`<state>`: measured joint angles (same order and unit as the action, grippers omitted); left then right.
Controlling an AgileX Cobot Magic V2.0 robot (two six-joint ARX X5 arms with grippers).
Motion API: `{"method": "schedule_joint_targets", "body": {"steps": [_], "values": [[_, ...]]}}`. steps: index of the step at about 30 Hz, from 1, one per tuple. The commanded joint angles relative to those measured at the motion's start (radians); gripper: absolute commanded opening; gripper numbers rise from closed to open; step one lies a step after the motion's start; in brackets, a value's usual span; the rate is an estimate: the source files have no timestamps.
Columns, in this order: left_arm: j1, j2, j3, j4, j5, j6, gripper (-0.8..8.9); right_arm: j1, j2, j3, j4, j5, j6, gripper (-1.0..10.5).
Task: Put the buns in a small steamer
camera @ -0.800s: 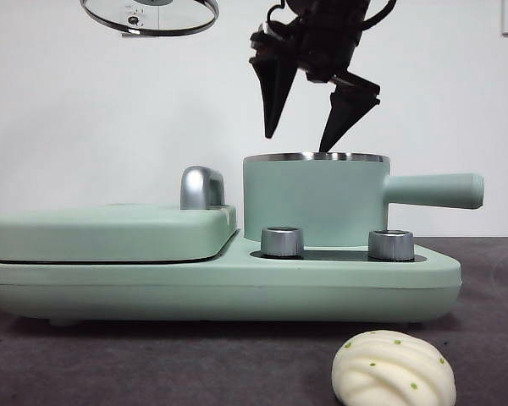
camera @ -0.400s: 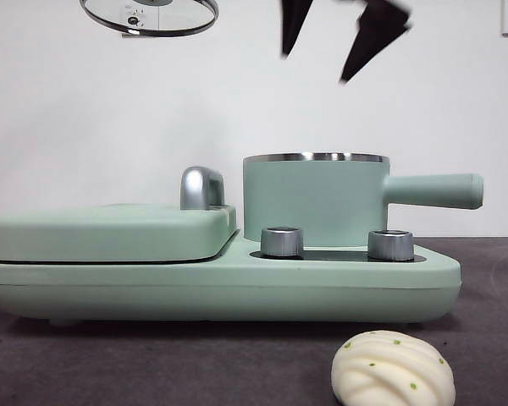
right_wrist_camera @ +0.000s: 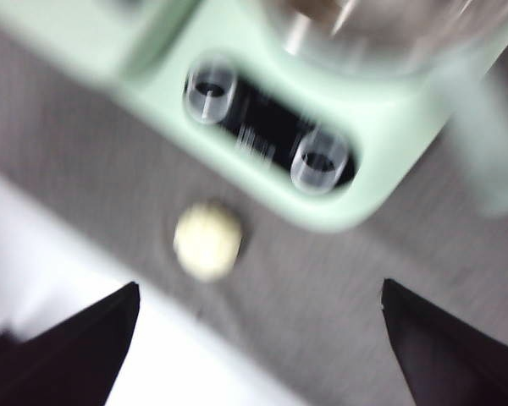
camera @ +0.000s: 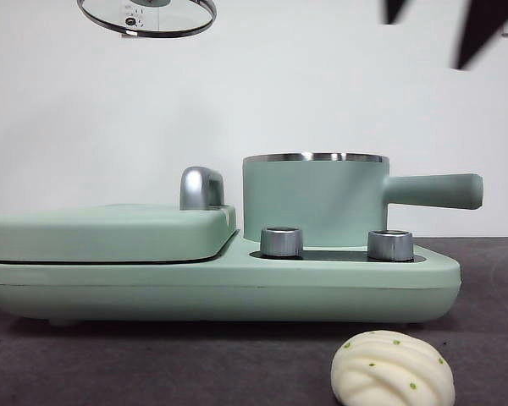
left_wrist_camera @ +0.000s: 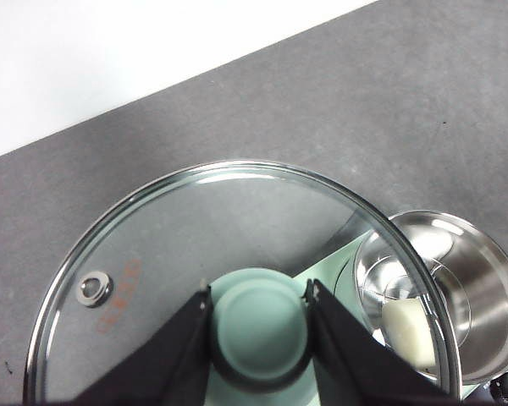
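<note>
A flat green griddle section [camera: 110,233] with a chrome handle [camera: 201,188] sits left of the small steamer [camera: 315,203], which sits behind two steel knobs [camera: 281,241]. One smooth bun [left_wrist_camera: 411,331] is seen inside the open pot. The ridged bun [camera: 393,370] lies on the table [camera: 152,364] in front. The glass lid [left_wrist_camera: 152,262] is pinched by its knob in the left gripper [left_wrist_camera: 258,296], held high. The right gripper [right_wrist_camera: 258,313] is spread wide, empty.

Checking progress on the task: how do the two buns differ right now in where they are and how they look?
The ridged bun lies on the dark table in front of the appliance; the smooth bun sits inside the open small steamer.
The ridged bun has shell-like grooves and green specks; the smooth bun, only partly seen through the lid, looks plain.
Both are cream-white, and neither end effector holds one.
</note>
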<state>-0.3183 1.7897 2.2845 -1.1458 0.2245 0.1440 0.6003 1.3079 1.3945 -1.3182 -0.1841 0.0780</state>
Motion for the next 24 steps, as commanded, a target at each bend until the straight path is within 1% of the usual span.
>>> {"method": "schedule_joint_targets", "body": {"steps": [1, 3, 6, 10, 12, 16, 17, 21, 24], "values": [[-0.002, 0.003, 0.035, 0.023, 0.005, 0.001, 0.19, 0.063, -0.079, -0.182, 0.129, 0.0, 0.11, 4.6], [-0.002, 0.003, 0.035, 0.021, 0.005, 0.001, 0.19, 0.109, -0.127, -0.294, 0.196, 0.0, 0.155, 4.6], [-0.002, 0.003, 0.035, 0.018, 0.005, 0.001, 0.19, 0.18, -0.15, -0.428, 0.299, 0.0, 0.2, 4.6], [-0.003, 0.003, 0.035, 0.018, 0.005, 0.001, 0.19, 0.265, -0.14, -0.561, 0.476, 0.011, 0.204, 4.6], [-0.003, 0.003, 0.035, 0.017, 0.005, 0.001, 0.19, 0.304, -0.123, -0.61, 0.556, 0.039, 0.208, 4.6], [-0.003, 0.003, 0.035, 0.016, 0.005, 0.001, 0.19, 0.343, -0.078, -0.65, 0.613, 0.142, 0.233, 4.6], [-0.003, 0.003, 0.035, 0.016, 0.005, 0.001, 0.19, 0.347, -0.066, -0.653, 0.623, 0.157, 0.233, 4.6], [-0.003, 0.003, 0.035, 0.016, 0.005, 0.001, 0.19, 0.348, -0.012, -0.654, 0.678, 0.157, 0.233, 4.6], [-0.003, 0.003, 0.035, 0.016, 0.005, 0.001, 0.19, 0.348, 0.023, -0.654, 0.695, 0.138, 0.229, 4.6]]}}
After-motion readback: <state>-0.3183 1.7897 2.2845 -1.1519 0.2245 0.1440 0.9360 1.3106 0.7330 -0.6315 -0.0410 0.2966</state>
